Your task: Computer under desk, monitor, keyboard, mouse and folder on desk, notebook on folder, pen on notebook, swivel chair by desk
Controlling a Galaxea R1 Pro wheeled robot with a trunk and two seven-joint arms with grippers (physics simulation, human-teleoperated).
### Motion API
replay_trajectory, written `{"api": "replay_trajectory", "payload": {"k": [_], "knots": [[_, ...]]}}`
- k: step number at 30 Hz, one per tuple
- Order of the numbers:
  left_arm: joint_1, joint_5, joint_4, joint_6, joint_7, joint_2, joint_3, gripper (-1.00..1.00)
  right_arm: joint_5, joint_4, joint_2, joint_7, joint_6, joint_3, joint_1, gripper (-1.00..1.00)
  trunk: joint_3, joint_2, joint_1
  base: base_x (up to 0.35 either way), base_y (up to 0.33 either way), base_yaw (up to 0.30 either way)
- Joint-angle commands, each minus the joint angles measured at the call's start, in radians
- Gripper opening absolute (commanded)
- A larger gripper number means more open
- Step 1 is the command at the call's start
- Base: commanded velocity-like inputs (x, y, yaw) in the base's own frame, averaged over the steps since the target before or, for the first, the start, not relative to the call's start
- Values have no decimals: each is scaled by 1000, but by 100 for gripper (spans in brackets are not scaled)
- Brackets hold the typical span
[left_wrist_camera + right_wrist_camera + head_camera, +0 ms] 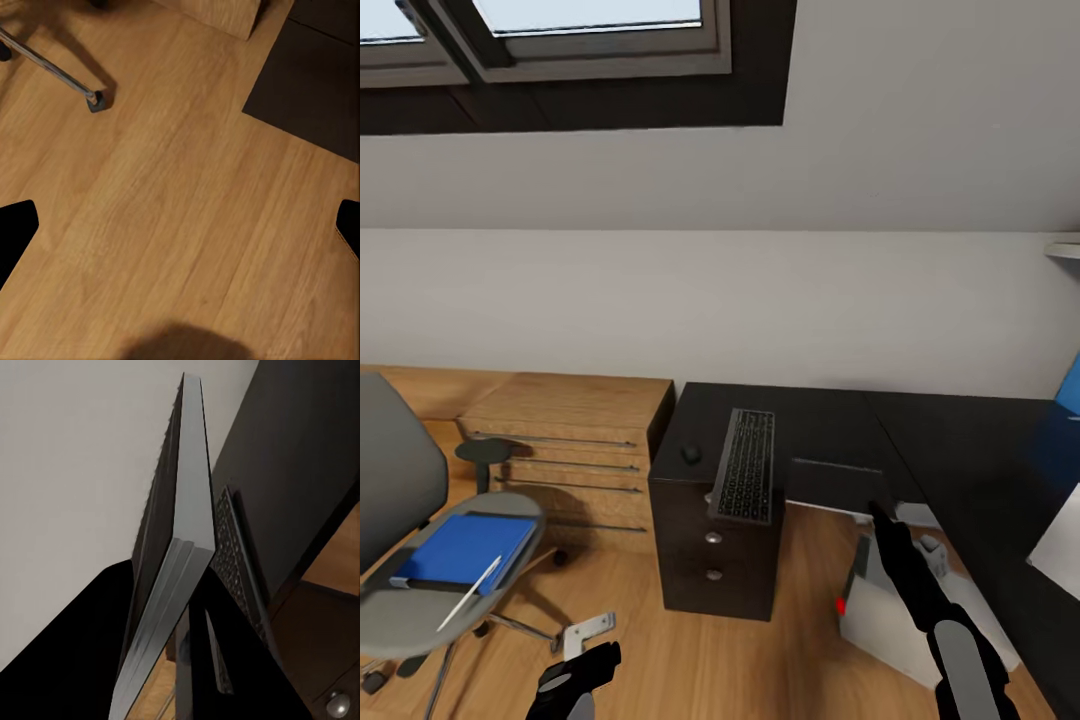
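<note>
One notebook (835, 483), centre-right of frame, pinched at its near edge by my right claw (880, 512); I judge it stiff, light, slippery. Left claw (575, 680) gapes empty.

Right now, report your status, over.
Left fingers open over floor. Right fingers shut on what looks like the notebook, near keyboard. Folder and pen on chair.

Wooden floor (172, 217). Left gripper (180, 225) over it, fingertips (15, 225) spread wide, nothing between. Chrome chair spoke (49, 67) with caster (96, 101) on the floor; dark cabinet side (315, 90) well apart from the caster.
</note>
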Motion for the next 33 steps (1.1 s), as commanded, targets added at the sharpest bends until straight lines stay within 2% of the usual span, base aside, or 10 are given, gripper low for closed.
{"api": "replay_trajectory", "payload": {"k": [1, 16, 21, 24, 28, 29, 30, 33], "knots": [[-1, 7, -2, 3, 8, 1, -5, 100, -9, -1, 1, 2, 10, -4, -1, -100, -1, -1, 1, 325, 0, 0], [-1, 7, -2, 1, 6, 0, -8, 100, -8, -1, 0, 5, 12, -3, -1, -100, -1, -1, 1, 314, 0, 0], [-1, 7, -5, 2, 6, 0, -8, 100, -9, -1, -1, 6, 15, -3, -1, -100, -1, -1, 1, 140, 0, 0], [-1, 13, -53, 5, 9, 1, -2, 100, -10, 2, 3, 2, 7, -4, -1, -100, -1, -1, 1, 15, 0, 0], [-1, 18, -72, 6, 11, 1, 0, 100, -9, 4, 5, -1, -67, -4, -1, -100, -1, -1, 1, 3, 0, 0], [-1, 19, -74, 6, 11, 0, 0, 100, -9, 13, 4, -1, -127, -4, -1, -100, -1, -1, 1, 1, 0, 0], [-1, 19, -75, 6, 12, 0, 0, 100, -9, 25, 4, -2, -165, -3, -1, -100, -4, -8, 4, 0, 0, 0], [-1, 19, -76, 6, 13, 0, 0, 100, -10, 45, 5, -2, -215, -2, -1, -100, -14, -29, 16, 0, 0, 0]]}}
